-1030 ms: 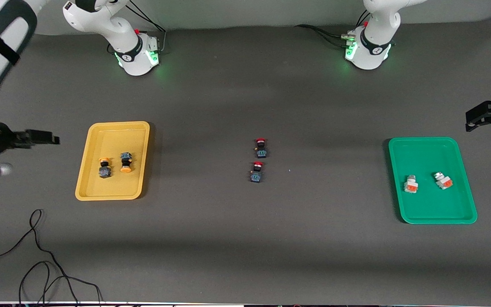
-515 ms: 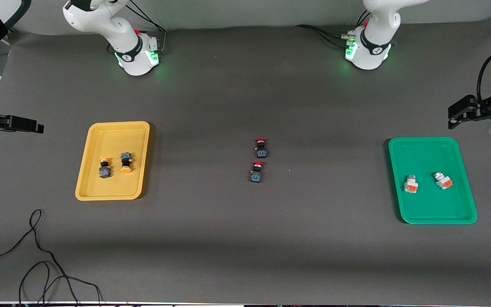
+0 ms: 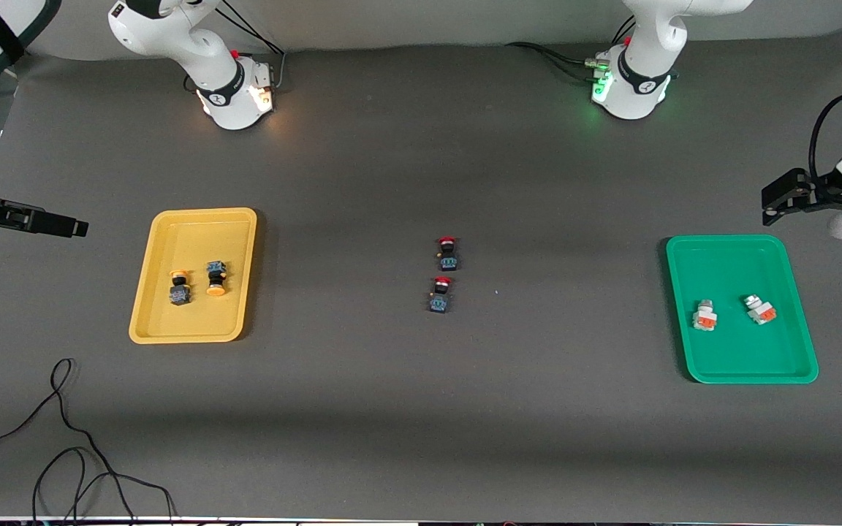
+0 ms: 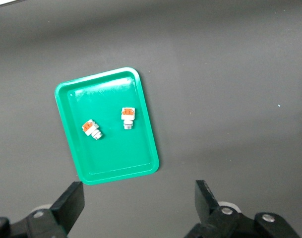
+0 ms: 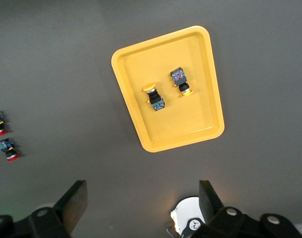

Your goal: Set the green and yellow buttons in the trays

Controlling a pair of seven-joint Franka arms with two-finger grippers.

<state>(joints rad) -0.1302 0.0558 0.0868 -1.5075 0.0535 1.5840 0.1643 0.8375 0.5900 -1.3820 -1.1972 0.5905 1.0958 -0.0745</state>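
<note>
- Your left pincer (image 4: pixel 136 208) hangs high over the desk (image 3: pixel 421 409) at the left arm's end, its fingers spread wide with nothing between them.
- From its wrist view you look down on the green tray (image 4: pixel 147 130), well apart from the pincer and below it.
- Two white-grey buttons (image 3: pixel 704 315) lie in that green tray (image 3: pixel 742 369), side by side but not touching, orange ends showing.
- Your right pincer (image 5: pixel 143 208) hangs high over the desk at the right arm's end, fingers equally wide apart and empty.
- Its wrist view looks down on the yellow tray (image 5: pixel 136 119), also well clear of the pincer.
- Two yellow-capped buttons (image 3: pixel 180 286) lie in the yellow tray (image 3: pixel 187 332), close beside each other, caps pointing opposite ways.
- Two red-capped switches (image 3: pixel 447 253) sit on the bare desk about midway between the trays, one just nearer the front camera than its twin.
- A loose black cable (image 3: pixel 63 453) curls on the desk near the front camera, toward the right arm's end.
</note>
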